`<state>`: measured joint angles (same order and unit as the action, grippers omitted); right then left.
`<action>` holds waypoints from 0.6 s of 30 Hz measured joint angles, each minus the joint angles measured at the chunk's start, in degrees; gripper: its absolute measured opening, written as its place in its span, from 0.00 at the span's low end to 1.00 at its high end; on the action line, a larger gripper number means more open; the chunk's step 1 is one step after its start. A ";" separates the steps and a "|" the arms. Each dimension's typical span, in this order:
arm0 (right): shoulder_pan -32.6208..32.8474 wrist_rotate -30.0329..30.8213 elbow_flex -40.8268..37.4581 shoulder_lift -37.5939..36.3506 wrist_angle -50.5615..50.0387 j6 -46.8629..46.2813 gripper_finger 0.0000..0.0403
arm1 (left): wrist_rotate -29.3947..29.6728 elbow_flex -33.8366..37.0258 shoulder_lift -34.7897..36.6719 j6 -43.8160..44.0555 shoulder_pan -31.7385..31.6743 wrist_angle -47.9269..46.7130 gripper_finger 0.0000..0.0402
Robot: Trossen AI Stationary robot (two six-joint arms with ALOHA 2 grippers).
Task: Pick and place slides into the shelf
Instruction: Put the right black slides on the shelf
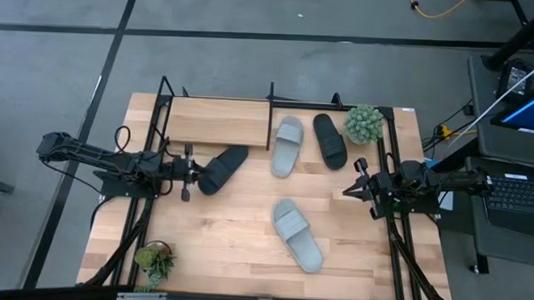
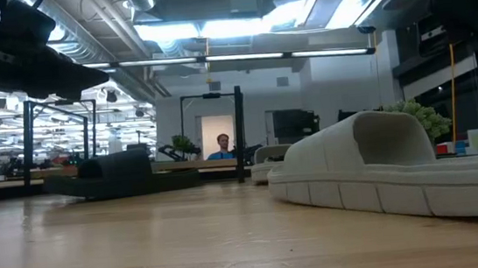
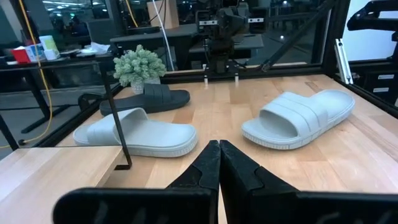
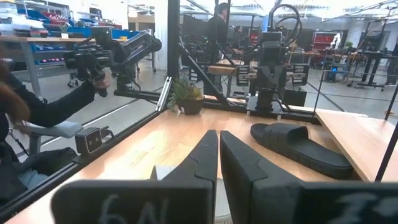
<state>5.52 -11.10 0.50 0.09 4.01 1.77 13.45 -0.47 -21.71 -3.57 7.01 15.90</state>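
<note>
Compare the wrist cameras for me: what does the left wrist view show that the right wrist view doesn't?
Only the left wrist view: one pale grey slide by a black rod, the second pale grey slide, and a black slide beside the bushy plant.
Only the right wrist view: the other black slide, a spiky plant and a person's sleeve.
Both: the wooden tabletop and that arm's own gripper, shut: left gripper, right gripper.
</note>
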 joint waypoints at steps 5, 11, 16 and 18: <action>0.00 1.43 1.23 -0.02 0.02 0.18 0.05 | 2.22 -0.01 0.02 0.04 0.00 0.00 0.00; 0.00 1.54 2.13 -0.02 -0.18 1.59 0.05 | 2.29 -0.02 0.32 0.28 0.00 0.12 0.00; 0.00 1.54 2.13 -0.01 -3.22 1.68 0.05 | 2.06 -0.02 0.76 0.04 -0.02 -1.55 0.00; 0.00 1.54 2.13 0.00 -3.22 1.76 0.05 | 1.96 -0.02 1.34 -0.11 0.00 -2.32 0.00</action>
<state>5.52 -9.56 2.63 0.09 0.79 3.53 15.42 -0.49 -20.38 -3.68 7.01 13.58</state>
